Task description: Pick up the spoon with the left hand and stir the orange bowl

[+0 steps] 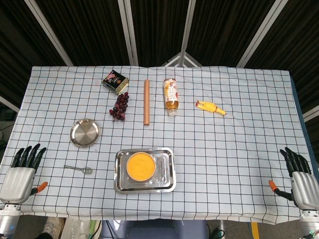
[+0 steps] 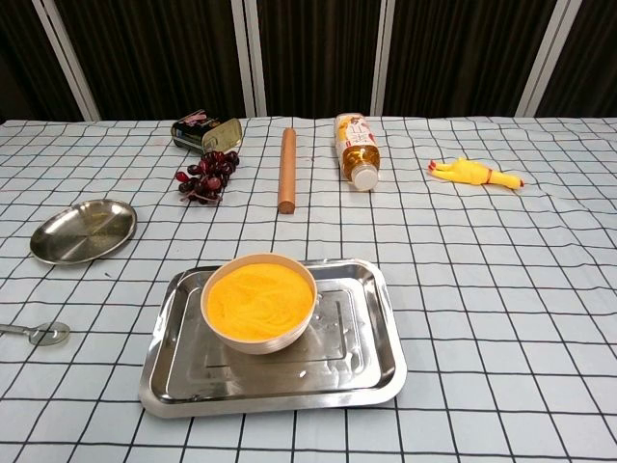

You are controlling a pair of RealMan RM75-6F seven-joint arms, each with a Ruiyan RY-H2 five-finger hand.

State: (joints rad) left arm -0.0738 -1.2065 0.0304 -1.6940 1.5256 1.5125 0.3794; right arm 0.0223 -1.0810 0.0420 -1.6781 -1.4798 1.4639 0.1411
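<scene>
A small metal spoon (image 1: 79, 169) lies flat on the checked cloth at the left, its bowl end (image 2: 46, 334) pointing toward the tray. The orange bowl (image 1: 140, 166) (image 2: 258, 301) sits in the left half of a steel tray (image 1: 168, 178) (image 2: 371, 362) near the front edge. My left hand (image 1: 21, 174) hovers over the table's left front corner, fingers straight and apart, holding nothing, a short way left of the spoon. At the right front corner my right hand (image 1: 300, 178) is likewise open and empty. Neither hand shows in the chest view.
A round steel plate (image 1: 84, 132) (image 2: 83, 230) lies behind the spoon. Along the back are a tin (image 1: 115, 81), dark grapes (image 1: 120, 106), a wooden rolling pin (image 1: 147, 102), a lying bottle (image 1: 171, 95) and a yellow rubber chicken (image 1: 210, 107).
</scene>
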